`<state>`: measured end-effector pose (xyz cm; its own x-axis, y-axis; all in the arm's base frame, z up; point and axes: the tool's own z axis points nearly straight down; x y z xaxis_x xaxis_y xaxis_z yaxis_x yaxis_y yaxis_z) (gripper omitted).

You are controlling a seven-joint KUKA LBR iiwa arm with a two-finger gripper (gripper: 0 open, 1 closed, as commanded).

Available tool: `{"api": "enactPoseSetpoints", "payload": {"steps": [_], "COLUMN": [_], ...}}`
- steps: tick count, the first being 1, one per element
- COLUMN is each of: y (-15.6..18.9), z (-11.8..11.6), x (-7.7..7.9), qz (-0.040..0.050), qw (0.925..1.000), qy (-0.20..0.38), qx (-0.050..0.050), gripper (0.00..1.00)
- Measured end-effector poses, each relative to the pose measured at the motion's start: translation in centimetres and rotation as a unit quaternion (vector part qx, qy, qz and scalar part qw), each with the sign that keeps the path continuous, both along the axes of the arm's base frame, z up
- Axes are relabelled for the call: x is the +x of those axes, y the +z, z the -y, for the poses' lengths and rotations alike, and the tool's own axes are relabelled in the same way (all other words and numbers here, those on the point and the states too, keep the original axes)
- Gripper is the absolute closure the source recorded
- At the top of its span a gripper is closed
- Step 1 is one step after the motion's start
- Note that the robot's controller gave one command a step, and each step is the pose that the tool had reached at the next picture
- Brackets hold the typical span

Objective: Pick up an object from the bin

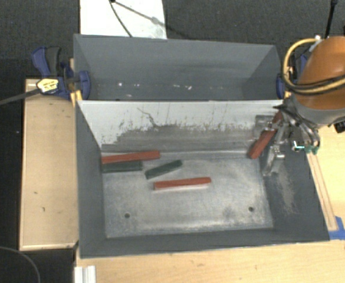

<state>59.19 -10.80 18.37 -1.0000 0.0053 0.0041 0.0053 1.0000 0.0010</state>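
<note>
My gripper [270,157] is at the bin's right side, above the sloping right wall. It is shut on a red-brown bar [259,144], which hangs tilted, its lower end pointing left and down, off the bin floor. On the floor lie another red bar [181,184] in the middle, a dark green bar [163,169] slanted just above it, and at the left a red bar [130,157] with a dark green bar [122,166] lying right alongside it.
The orange cover and yellow cables on the wrist sit above the bin's right rim. The bars on the floor lie well left of the gripper, with bare scratched metal floor between.
</note>
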Motion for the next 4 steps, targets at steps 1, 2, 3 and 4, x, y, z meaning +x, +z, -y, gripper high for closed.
{"api": "enactPoseSetpoints", "payload": {"steps": [1, 2, 3, 4], "y": [-8.5, -11.5, -11.3, 4.7], "z": [-12.3, -12.2, -12.1, -11.5], "x": [-0.1, -3.0, -2.8, -3.9], "qz": [0.0008, 0.0009, 0.0033, 0.0069], "qw": [0.9984, 0.9963, 0.9962, 0.9632], "qy": [0.057, 0.086, 0.087, 0.269], "qx": [0.002, 0.0, 0.0, -0.001], "gripper": [0.0, 0.0, 1.0, 1.0]}}
